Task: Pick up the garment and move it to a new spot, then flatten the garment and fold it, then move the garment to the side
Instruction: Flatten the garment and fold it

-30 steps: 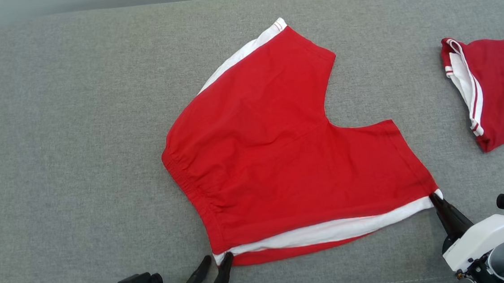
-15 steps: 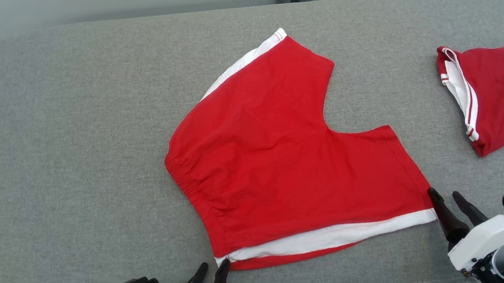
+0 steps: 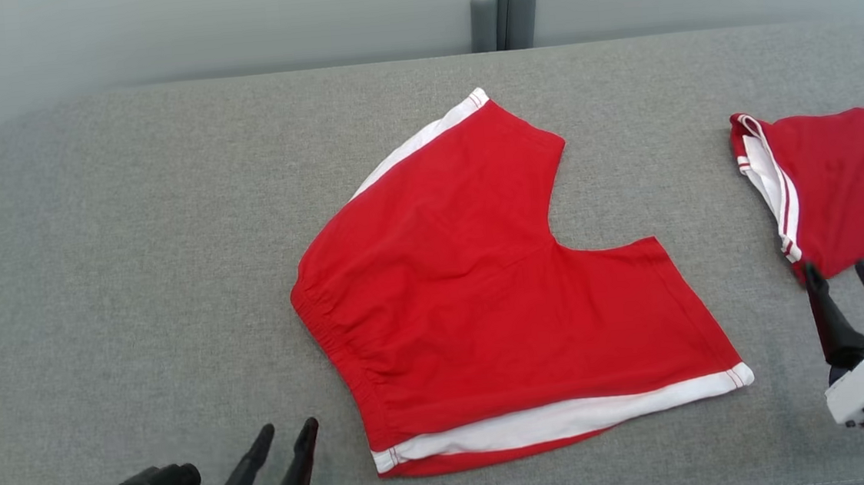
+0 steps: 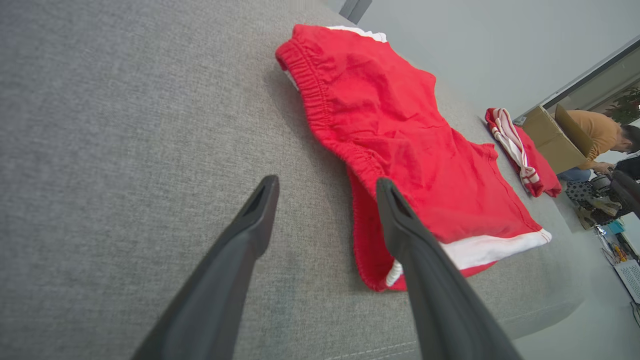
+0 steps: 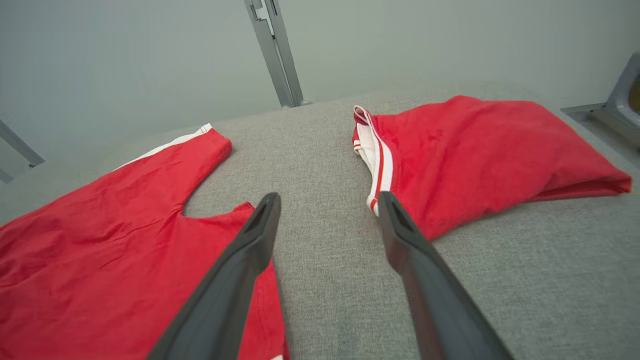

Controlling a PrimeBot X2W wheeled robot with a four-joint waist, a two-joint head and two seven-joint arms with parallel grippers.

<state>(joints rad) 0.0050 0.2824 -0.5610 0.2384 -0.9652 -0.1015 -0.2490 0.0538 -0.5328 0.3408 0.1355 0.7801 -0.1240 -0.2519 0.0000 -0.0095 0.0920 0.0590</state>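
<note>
The garment is a pair of red shorts with white side stripes, spread flat in the middle of the grey padded surface. Its elastic waistband faces left and its two legs point up and right. My left gripper stands open at the lower left, a little left of the waistband's near corner and apart from it. In the left wrist view the shorts lie just right of my open left gripper. My right gripper is open at the right, lifted clear of the leg hem. The right wrist view has the shorts to the left of the open right gripper.
A second red garment with white and red trim lies folded at the right edge, close to my right gripper's tips. In the left wrist view a person bends beside a cardboard box beyond the surface. A grey wall rises behind.
Both grippers have drawn away from the shorts' near corners, the right one letting go and rising toward the folded garment. The head camera has tilted up, shifting the whole picture down.
</note>
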